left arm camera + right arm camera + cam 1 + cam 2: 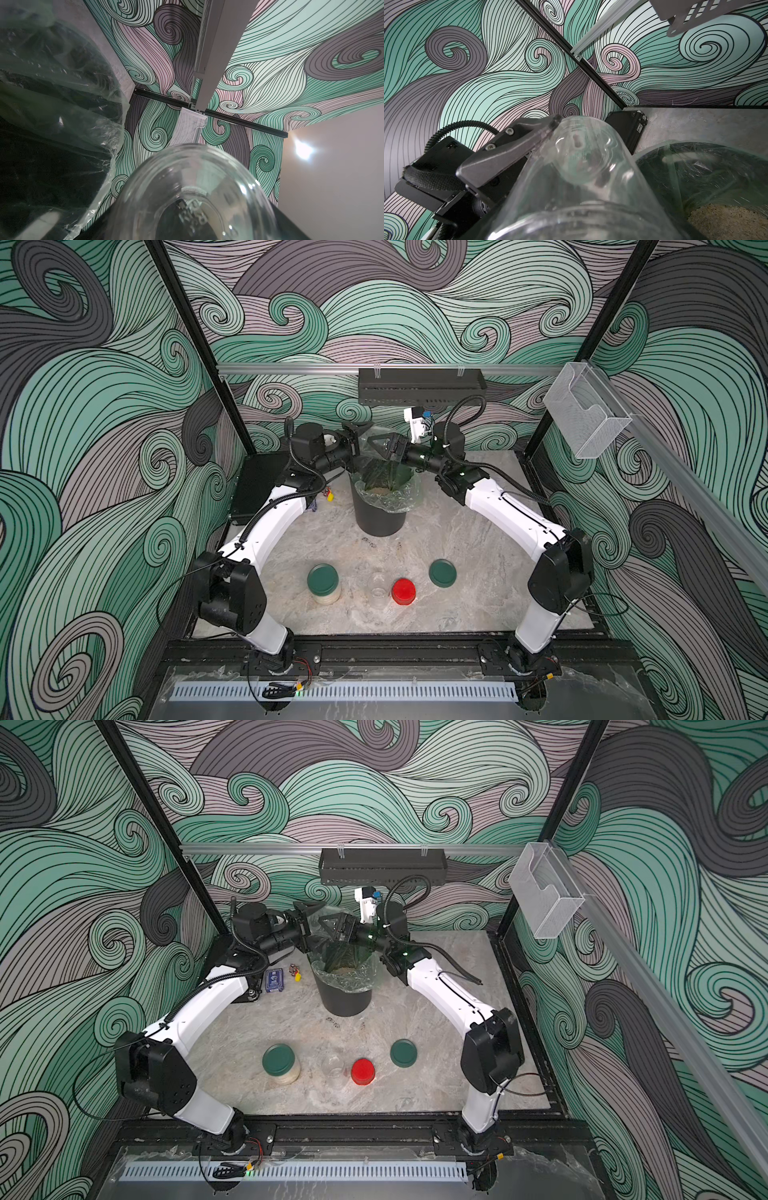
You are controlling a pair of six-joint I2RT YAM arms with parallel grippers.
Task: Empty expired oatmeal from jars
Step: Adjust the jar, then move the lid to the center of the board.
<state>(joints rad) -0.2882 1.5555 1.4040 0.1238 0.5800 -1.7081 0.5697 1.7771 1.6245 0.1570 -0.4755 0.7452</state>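
On marble tabletop (478,614): lidded jar (324,585), black bin (380,518) | around: wave-patterned walls (415,302)

- Top views: high at the front, far off, looking down across the whole bench (478,614); nearly identical.
- Left wrist: tight behind left pincer (354,439), tilted upward at the walls (270,52).
- Right wrist: tight behind right pincer (385,447), facing left pincer; jar (571,176) and bin (695,158) shared by both wrist views.

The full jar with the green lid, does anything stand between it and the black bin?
Nothing on the table lies between the full jar and the black bin. But its green lid is still on, and the left claw holds an empty jar just above the bin.
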